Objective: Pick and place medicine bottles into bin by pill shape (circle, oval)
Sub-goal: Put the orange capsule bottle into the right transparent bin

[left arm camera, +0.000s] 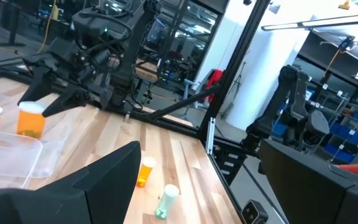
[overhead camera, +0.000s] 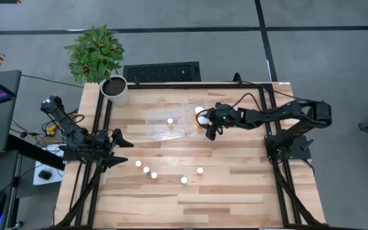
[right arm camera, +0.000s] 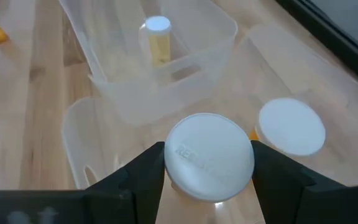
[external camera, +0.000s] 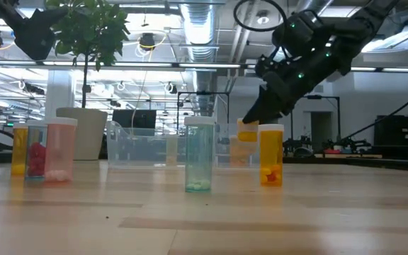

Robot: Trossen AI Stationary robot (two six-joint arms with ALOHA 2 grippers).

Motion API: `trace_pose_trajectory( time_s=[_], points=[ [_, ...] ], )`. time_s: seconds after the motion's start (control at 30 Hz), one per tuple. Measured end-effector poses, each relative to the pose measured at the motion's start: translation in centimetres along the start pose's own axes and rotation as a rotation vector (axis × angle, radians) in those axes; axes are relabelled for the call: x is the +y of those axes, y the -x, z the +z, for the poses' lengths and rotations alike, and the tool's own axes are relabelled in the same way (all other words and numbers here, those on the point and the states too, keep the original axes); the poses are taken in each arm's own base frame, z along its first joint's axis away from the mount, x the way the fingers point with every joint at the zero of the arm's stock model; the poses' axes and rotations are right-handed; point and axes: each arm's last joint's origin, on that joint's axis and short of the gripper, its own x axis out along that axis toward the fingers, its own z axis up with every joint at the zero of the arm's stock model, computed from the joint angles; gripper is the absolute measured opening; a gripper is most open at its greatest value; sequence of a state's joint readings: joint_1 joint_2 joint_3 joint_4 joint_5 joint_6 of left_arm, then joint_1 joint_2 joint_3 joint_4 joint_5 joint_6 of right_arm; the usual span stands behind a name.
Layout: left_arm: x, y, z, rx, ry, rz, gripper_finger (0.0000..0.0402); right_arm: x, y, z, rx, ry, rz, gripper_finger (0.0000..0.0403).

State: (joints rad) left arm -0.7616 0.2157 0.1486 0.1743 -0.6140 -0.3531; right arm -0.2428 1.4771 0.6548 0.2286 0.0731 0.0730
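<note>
eight bottles (overhead camera: 154, 175) counted from above: mostly orange, white caps. five loose in an arc near the bin (overhead camera: 161, 125). clear two-part bin: one bottle in left part, two large in right. right gripper (overhead camera: 207, 126) half-open around one large cap. left gripper (overhead camera: 121, 153) wide open, empty.

light: bright, even, overhead ceiling lamps (external camera: 147, 41) | shadows: soft, faint | glare: slight on table (external camera: 204, 219) | blur: perhaps the near foreground, low view
</note>
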Motion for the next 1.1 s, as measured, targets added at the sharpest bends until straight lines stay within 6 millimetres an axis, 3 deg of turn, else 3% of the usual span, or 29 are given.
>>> trace_pose_trajectory(
  time_s=[1.1],
  points=[
    [0.00, 0.00, -0.01, 0.001, -0.003, -0.001, 0.0322, -0.04, 0.00, -0.52, 0.053, 0.004, -0.005, 0.0245]
  ],
)
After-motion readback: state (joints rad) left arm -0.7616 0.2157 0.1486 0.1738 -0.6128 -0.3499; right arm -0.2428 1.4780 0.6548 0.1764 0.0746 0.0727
